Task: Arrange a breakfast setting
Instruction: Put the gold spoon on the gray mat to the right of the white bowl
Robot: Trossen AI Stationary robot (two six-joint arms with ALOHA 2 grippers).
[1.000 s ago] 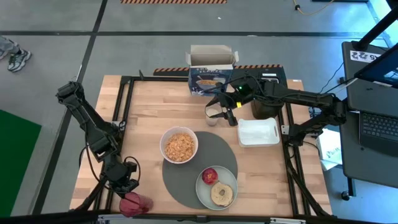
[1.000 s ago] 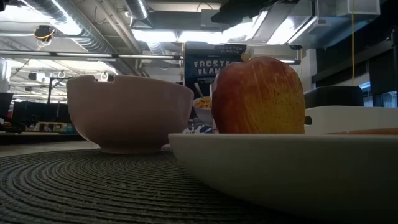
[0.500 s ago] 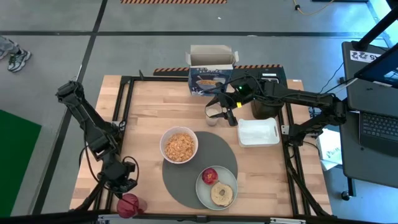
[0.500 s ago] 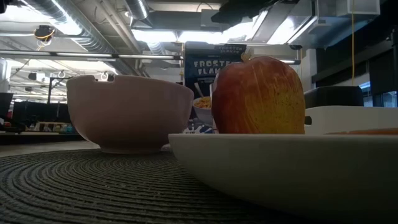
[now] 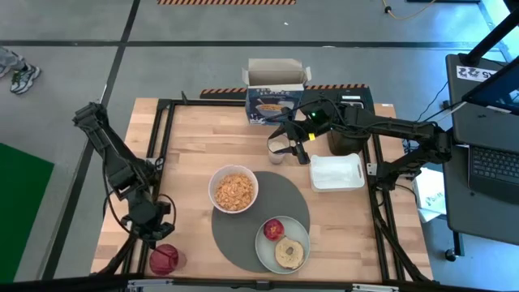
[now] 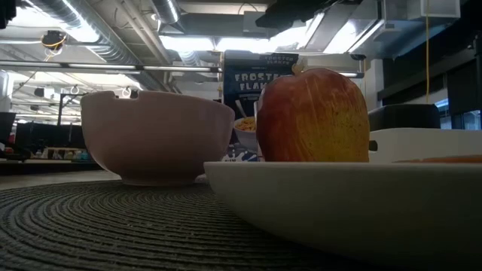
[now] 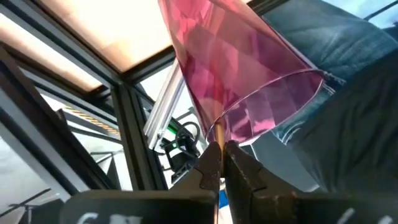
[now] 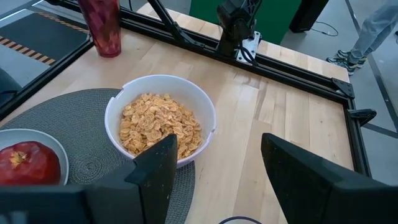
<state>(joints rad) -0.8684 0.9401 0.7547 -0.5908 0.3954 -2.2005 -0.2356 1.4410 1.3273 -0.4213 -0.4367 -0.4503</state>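
A white bowl of cereal (image 5: pixel 233 189) and a pale-green plate (image 5: pixel 302 235) with a red apple (image 5: pixel 273 229) and a bagel half (image 5: pixel 289 253) rest on the round dark-grey mat (image 5: pixel 251 235). The blue cereal box (image 5: pixel 276 96) stands at the far edge. My left gripper (image 5: pixel 152 229) is at the near left corner, shut on a thin gold spoon handle (image 7: pixel 219 134) that reaches into a pink tumbler (image 5: pixel 165 259). My right gripper (image 5: pixel 288 148) is open over a small glass (image 5: pixel 278 156) near the box. My left gripper pinches the gold spoon's thin handle (image 7: pixel 217 186) between its two shut fingertips. The handle runs on from the fingers over the pink tumbler's rim (image 7: pixel 267 102) into the tumbler. The spoon's bowl end is hidden inside the tumbler.
A black toaster (image 5: pixel 345 136) and a white rectangular tray (image 5: pixel 336 172) stand right of the right gripper. The table's black frame rails (image 5: pixel 162 146) run along its edges. A person's jeans (image 7: pixel 348 56) show beyond the near left corner.
My left gripper has gone toward the table's far and left edges, away from the near edge. The pink tumbler has shifted a little toward the left edge and has come from a tilt toward the left to stand more upright.
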